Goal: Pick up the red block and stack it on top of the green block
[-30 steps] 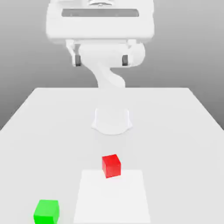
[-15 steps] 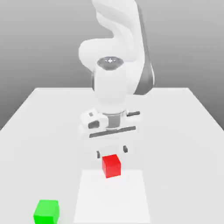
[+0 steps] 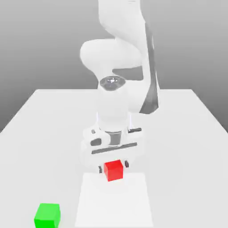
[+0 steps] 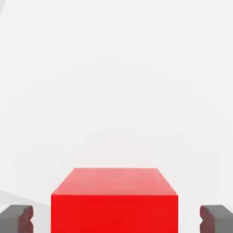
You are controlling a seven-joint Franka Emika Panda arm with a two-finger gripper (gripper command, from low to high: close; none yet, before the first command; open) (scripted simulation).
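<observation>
Hand view shows my end effector (image 4: 116, 218) spread around the red block (image 4: 113, 202), not yet pinching; lifting and stacking on the green block (image 3: 47, 215) remain.

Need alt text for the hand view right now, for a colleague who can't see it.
The red block sits between the gripper's two dark fingertips, with a gap on each side, resting on the white table.
</observation>
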